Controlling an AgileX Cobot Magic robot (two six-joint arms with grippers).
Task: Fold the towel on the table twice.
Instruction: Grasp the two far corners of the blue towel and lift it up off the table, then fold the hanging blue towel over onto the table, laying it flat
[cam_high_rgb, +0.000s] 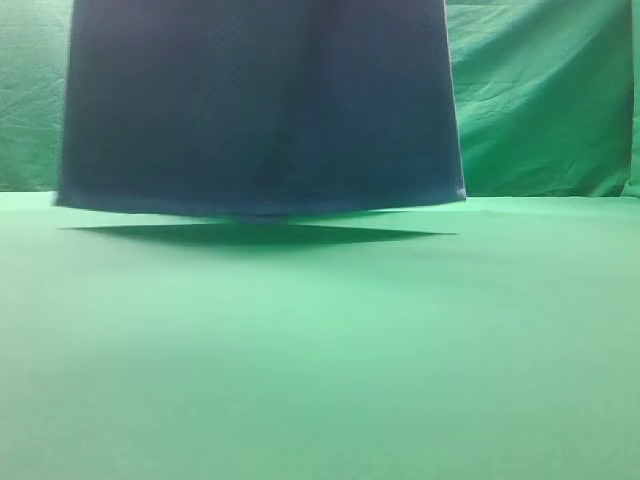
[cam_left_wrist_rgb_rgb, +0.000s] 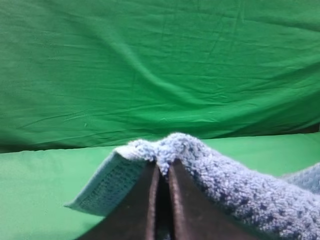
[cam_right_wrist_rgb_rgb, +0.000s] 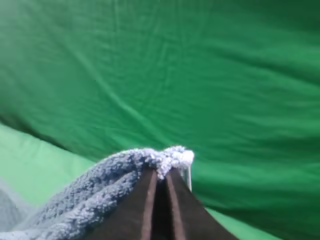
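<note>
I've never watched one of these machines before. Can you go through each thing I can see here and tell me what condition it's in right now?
towel: lifted, hanging like a curtain, its lower edge just above the table.
left gripper: shut on the towel, pinching an upper edge.
right gripper: shut on the towel, pinching another upper edge.
table: flat, with the towel's shadow on it.
backdrop cloth: hanging, wrinkled.

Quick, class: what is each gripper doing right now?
Left gripper: closed, pinching the towel.
Right gripper: closed, pinching the towel too.
</note>
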